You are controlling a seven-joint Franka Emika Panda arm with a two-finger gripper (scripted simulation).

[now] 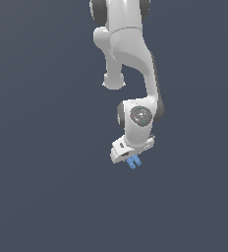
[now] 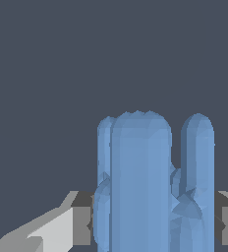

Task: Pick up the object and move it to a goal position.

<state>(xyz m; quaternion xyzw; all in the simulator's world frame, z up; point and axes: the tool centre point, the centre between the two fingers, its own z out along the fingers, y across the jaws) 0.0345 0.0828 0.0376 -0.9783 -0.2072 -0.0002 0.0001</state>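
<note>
The object [image 1: 133, 162] is a tiny light-blue notched piece sticking out from under the white hand of my arm, low in the middle of the exterior view. My gripper [image 1: 132, 160] is shut on it; its fingers are mostly hidden behind the hand there. Close up in the wrist view, the object [image 2: 145, 182] fills the lower middle as rounded blue lobes, upright between the grey finger pads [image 2: 81, 224] on either side.
The white arm [image 1: 128, 59] comes down from the top of the exterior view. Around it there is only a flat dark blue-grey background, with no other objects, edges or marker in sight.
</note>
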